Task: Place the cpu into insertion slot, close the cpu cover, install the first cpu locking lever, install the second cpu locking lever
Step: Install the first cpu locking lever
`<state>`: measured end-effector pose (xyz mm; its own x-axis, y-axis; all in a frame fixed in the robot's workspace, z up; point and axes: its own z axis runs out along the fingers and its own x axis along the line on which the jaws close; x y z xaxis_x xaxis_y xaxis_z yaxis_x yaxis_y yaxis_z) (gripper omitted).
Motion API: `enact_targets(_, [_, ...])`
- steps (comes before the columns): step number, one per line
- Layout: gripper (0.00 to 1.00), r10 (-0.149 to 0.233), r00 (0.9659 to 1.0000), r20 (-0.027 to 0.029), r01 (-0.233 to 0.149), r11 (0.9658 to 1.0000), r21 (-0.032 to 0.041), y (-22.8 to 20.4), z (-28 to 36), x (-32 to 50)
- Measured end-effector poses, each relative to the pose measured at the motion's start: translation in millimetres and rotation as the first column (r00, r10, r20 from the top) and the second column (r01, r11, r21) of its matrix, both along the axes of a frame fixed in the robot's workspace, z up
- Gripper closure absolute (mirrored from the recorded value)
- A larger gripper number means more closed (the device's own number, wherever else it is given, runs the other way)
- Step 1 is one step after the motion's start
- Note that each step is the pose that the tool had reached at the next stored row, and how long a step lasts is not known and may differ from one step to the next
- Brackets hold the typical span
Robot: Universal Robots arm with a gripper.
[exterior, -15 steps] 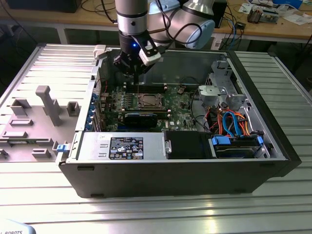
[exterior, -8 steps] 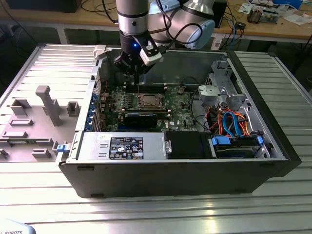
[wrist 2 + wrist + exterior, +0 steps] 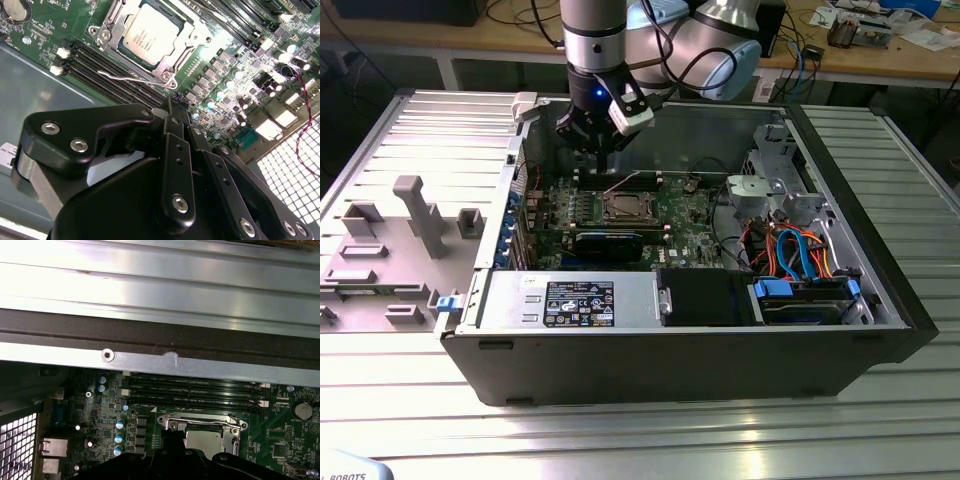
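In the exterior view, the black end effector (image 3: 592, 150) at the tip of the silver-and-grey arm hangs inside the open black computer case (image 3: 700, 350), above the far edge of the green motherboard (image 3: 680, 215), at about 11 o'clock from the socket. The case lies on a ribbed aluminium bench (image 3: 650, 440).

In the second wrist view, the end effector's black fingers (image 3: 175, 125) are drawn together into one narrow tip with nothing between them, hovering above the long black memory slots (image 3: 115, 75) beside the socket.

The small flat square cpu with a silver-tan metal top (image 3: 150, 36) lies flat in the square insertion slot with a silvery metal rim (image 3: 172, 80). The thin silvery metal cpu cover frame (image 3: 112, 37) lies down around the chip, whose top shows through the square window. A thin bent wire lever (image 3: 125, 76) stands raised from the socket's corner, slanting out over the memory slots; it is not latched.

In the first wrist view the cover frame (image 3: 200, 421) and chip top (image 3: 202, 439) show just past the end effector's black body (image 3: 200, 465), with the memory slots (image 3: 192, 390) between the socket and the case's grey metal wall (image 3: 160, 365).
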<state>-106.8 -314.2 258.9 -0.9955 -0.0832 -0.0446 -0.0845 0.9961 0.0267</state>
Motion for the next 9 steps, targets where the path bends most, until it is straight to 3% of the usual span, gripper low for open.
enact_targets(5, [0.89, 0.000, 1.0000, 0.0000, 0.000, 1.0000, 0.0029, 0.0, -1.2, 1.1])
enact_targets(7, [0.89, -0.003, 1.0000, -0.0002, 0.003, 0.9999, 0.0157, 0.0, -3.2, 4.2])
enact_targets(9, [0.89, -0.014, 0.9999, 0.0000, 0.014, 0.9997, 0.0217, 0.0, -4.8, 5.1])
